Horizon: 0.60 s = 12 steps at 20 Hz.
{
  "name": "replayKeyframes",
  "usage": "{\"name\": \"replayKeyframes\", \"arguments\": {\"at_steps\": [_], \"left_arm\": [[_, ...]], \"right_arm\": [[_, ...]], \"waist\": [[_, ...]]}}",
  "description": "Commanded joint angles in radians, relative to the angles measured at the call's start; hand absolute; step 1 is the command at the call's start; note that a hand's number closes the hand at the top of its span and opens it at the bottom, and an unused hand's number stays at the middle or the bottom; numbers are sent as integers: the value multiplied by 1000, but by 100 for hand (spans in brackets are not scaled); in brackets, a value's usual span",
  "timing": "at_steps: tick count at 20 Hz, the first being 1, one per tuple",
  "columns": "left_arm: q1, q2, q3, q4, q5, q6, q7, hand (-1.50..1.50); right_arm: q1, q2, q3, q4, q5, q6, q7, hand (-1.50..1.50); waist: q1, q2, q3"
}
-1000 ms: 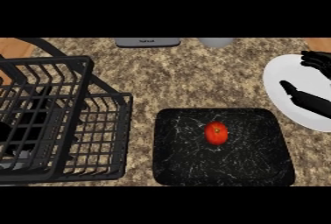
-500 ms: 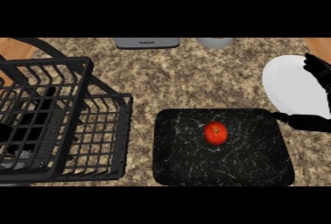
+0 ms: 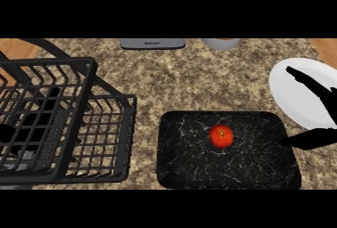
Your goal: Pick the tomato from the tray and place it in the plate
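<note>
Red tomato [image 3: 222, 136] is sitting near centre of the black marbled tray [image 3: 191, 169], untouched. White plate [image 3: 296, 95] is lying at tray's 1 o'clock.

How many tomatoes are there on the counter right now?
1. The tomato lies near the middle of the black tray, left of the right hand. The wire basket could hide others, though none shows.

Right hand [image 3: 322, 116] open, fingers spread, thumb extended.
</note>
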Motion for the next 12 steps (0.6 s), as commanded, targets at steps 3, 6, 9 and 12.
{"name": "replayKeyframes", "arguments": {"at_steps": [3, 6, 9, 12], "left_arm": [[84, -193, -93, 25, 48, -5, 66, 0], [43, -193, -98, 26, 37, 10, 90, 0], [36, -174, -89, 31, 51, -5, 110, 0], [39, -181, -94, 29, 52, -1, 101, 0]], "right_arm": [[-22, 12, 107, -76, 81, 12, 176, -150], [-65, 54, 156, -100, 124, -3, 269, -150], [-68, 69, 200, -126, 179, -13, 336, -150], [-73, 96, 237, -125, 191, 4, 401, -150]], "waist": [[2, 15, -35], [7, 19, -34], [0, 17, -34], [4, 19, -34]]}}
